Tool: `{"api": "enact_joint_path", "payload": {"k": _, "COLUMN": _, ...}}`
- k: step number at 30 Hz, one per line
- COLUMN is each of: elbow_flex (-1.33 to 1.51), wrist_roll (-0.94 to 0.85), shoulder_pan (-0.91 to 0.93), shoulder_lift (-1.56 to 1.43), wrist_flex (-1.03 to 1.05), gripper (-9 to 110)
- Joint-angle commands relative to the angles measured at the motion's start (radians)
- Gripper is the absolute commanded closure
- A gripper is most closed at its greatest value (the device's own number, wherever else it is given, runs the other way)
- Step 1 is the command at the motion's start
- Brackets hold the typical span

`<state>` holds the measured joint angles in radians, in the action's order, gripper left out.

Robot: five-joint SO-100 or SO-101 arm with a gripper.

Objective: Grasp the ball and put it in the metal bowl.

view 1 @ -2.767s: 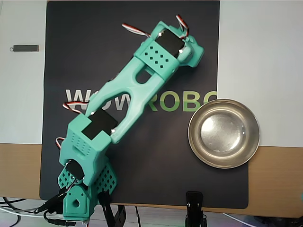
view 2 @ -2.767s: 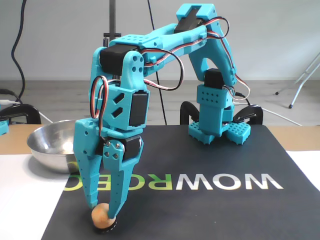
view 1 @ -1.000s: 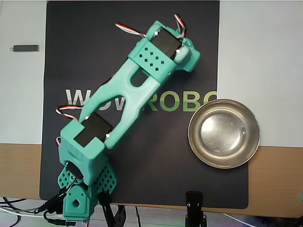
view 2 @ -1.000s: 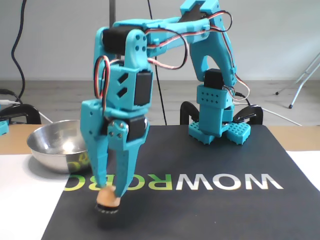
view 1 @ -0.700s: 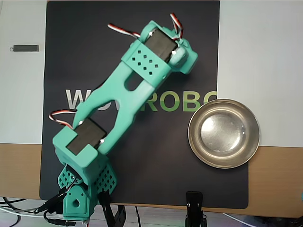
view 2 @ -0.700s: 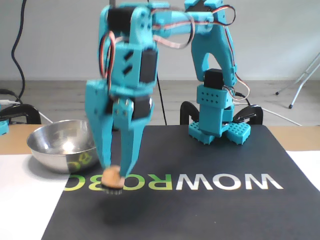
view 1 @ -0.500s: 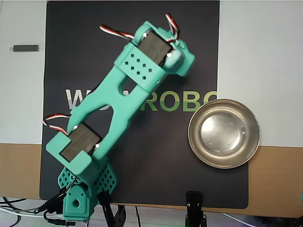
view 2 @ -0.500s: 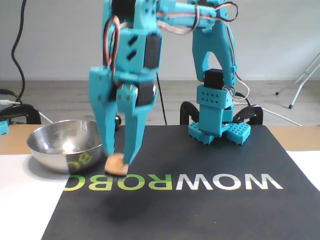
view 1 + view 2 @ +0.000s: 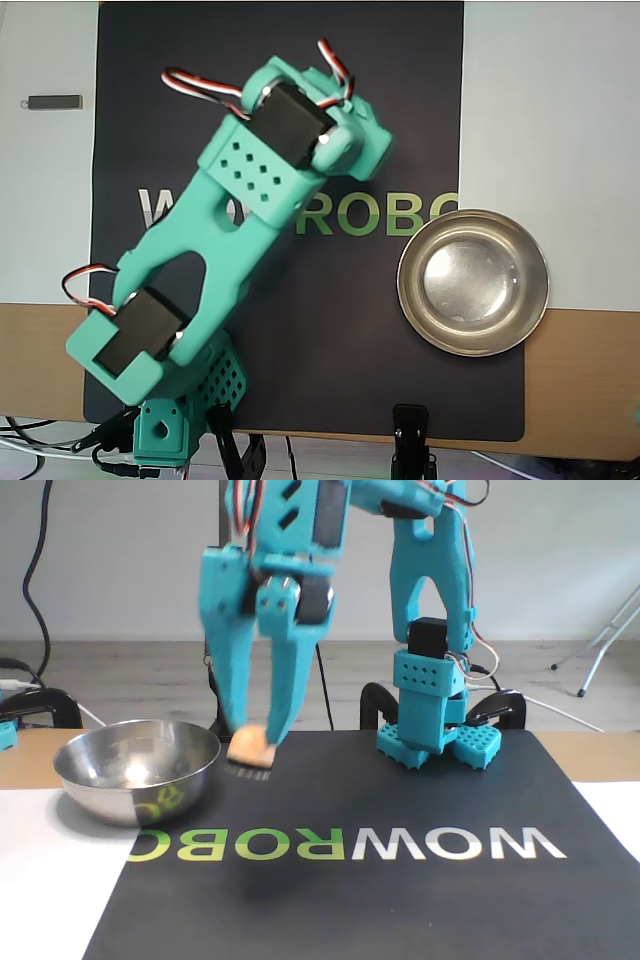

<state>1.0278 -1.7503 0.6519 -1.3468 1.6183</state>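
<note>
A black mat (image 9: 400, 100) printed "WOWROBO" fills the frame's centre on the tabletop (image 9: 560, 100). The teal arm (image 9: 220, 230) crosses it diagonally in the overhead view, hiding some letters. The metal bowl (image 9: 473, 282), empty, sits at right centre there. In the fixed view the pincer (image 9: 252, 742) clasps the ball (image 9: 251, 747) above the mat, just right of the bowl.

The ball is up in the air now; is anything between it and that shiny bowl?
Nothing visible. The ball, held in the end effector, hangs just right of the metal bowl in the fixed view, with open air between.
</note>
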Motion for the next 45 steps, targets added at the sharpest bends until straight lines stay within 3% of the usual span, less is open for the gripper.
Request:
{"api": "enact_joint_path", "payload": {"k": 1, "elbow_flex": -0.015, "wrist_roll": 0.005, "shoulder_pan": 0.005, "shoulder_lift": -0.077, "wrist_flex": 0.025, "gripper": 73}}
{"api": "enact_joint_path", "payload": {"k": 12, "elbow_flex": -0.009, "wrist_roll": 0.006, "shoulder_pan": 0.098, "shoulder_lift": -0.086, "wrist_flex": 0.055, "gripper": 73}}
{"api": "enact_joint_path", "payload": {"k": 19, "elbow_flex": -0.014, "wrist_roll": 0.114, "shoulder_pan": 0.149, "shoulder_lift": -0.091, "wrist_flex": 0.055, "gripper": 73}}
{"api": "enact_joint_path", "payload": {"k": 45, "elbow_flex": -0.014, "wrist_roll": 0.117, "shoulder_pan": 0.43, "shoulder_lift": 0.044, "wrist_flex": 0.043, "gripper": 73}}
